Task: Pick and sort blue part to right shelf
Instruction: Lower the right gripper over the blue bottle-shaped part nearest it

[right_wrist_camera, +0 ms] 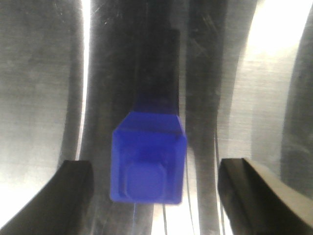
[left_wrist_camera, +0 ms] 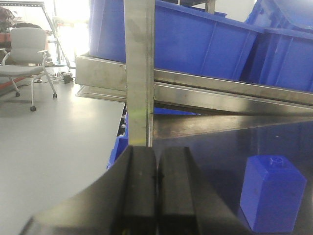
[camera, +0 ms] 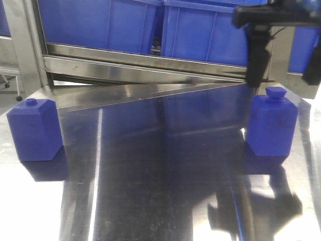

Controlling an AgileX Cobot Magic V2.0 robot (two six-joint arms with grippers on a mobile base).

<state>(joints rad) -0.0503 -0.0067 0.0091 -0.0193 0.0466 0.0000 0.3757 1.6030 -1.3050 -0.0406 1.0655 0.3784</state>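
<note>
The blue part [camera: 271, 126], a deep-blue block with a wide knob on top, stands upright on the steel table at the right. My right gripper [camera: 285, 75] hangs open just above it, one finger [camera: 258, 60] to the left of the knob and the other at the frame's right edge. Looking straight down in the right wrist view, the blue part [right_wrist_camera: 149, 159] lies between the spread fingers of the right gripper [right_wrist_camera: 156, 196], touching neither. The left gripper [left_wrist_camera: 156, 181] is shut on nothing. It does not show in the front view.
A similar blue block with a small narrow stub [camera: 35, 129] stands at the table's left edge, also in the left wrist view as the stub block [left_wrist_camera: 271, 198]. A steel shelf rack [camera: 145, 63] carrying blue bins [camera: 100, 22] runs along the back. An office chair [left_wrist_camera: 24, 54] stands far left.
</note>
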